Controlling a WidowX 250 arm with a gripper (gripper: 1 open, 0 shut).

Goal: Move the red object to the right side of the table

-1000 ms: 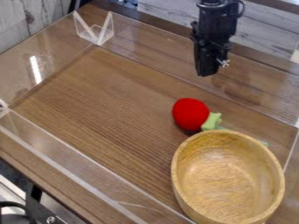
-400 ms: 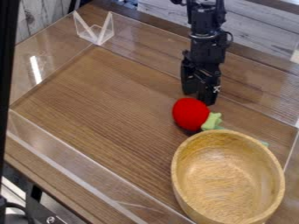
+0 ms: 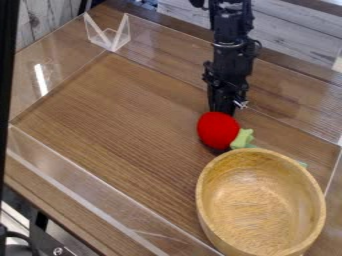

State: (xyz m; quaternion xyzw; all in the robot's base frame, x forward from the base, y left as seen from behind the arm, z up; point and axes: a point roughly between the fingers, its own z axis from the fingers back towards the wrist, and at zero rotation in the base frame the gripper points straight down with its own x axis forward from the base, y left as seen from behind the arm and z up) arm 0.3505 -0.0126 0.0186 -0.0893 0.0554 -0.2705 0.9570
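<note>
On a streaked brown wooden tabletop (image 3: 100, 120), a round red toy with a green tuft (image 3: 217, 130) sits near a pale wooden bowl (image 3: 261, 204) at the lower right corner, the black jaws (image 3: 225, 106) just beside it, whether spread or pressed together impossible to tell.

So here's the table (image 3: 94, 120) right now: the round bowl (image 3: 261, 205) sits on it at the near right corner, close to the acrylic walls (image 3: 94, 200). The soft ball (image 3: 217, 129) is on the tabletop just behind the bowl, a bit left of its middle, with its leafy tuft (image 3: 243, 139) off to the right side. Way over at the far left there's a clear pointy stand (image 3: 110, 33), well apart from the ball and bowl.
</note>
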